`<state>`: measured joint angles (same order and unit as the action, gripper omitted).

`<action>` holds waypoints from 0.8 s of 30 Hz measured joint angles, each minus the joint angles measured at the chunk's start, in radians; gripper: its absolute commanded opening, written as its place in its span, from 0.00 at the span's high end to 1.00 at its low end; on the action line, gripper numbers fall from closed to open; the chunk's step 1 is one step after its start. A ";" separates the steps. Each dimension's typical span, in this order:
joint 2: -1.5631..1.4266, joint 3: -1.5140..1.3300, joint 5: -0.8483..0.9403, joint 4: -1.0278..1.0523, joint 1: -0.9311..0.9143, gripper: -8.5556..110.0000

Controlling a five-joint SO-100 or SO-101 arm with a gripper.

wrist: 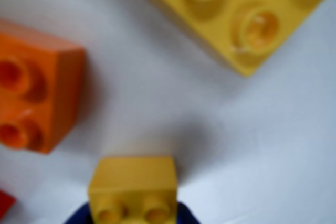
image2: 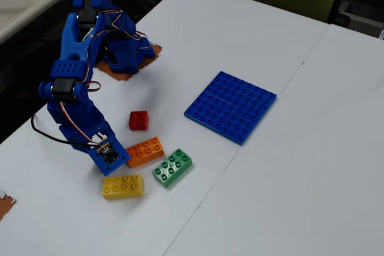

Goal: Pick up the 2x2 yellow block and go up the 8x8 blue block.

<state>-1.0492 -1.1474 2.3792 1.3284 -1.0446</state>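
Observation:
In the wrist view the 2x2 yellow block (wrist: 132, 184) sits at the bottom centre between the blue jaws of my gripper (wrist: 132, 215), which is shut on it. Its shadow falls on the white table behind it. In the fixed view my gripper (image2: 111, 154) points down between the orange brick and the longer yellow brick, and it hides the small yellow block there. The 8x8 blue block (image2: 231, 106) lies flat on the table, well to the right of the gripper, and is out of the wrist view.
An orange brick (image2: 146, 151) (wrist: 37, 98), a longer yellow eight-stud brick (image2: 123, 186) (wrist: 241, 9), a green brick (image2: 172, 167) and a red brick (image2: 138, 120) lie close around the gripper. The arm's base (image2: 123, 52) stands at the far left.

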 measured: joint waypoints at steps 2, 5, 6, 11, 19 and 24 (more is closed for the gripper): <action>0.000 0.000 -0.009 0.002 0.003 0.87; -0.057 0.000 -0.025 0.091 0.009 0.88; -0.104 0.000 -0.026 0.124 0.011 0.88; -0.291 0.000 -0.034 0.288 0.034 0.88; -0.663 -0.051 -0.146 0.407 0.195 0.88; -0.811 -0.051 -0.388 0.411 0.407 0.88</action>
<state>-1.8607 -1.1980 1.9911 1.7395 -0.6381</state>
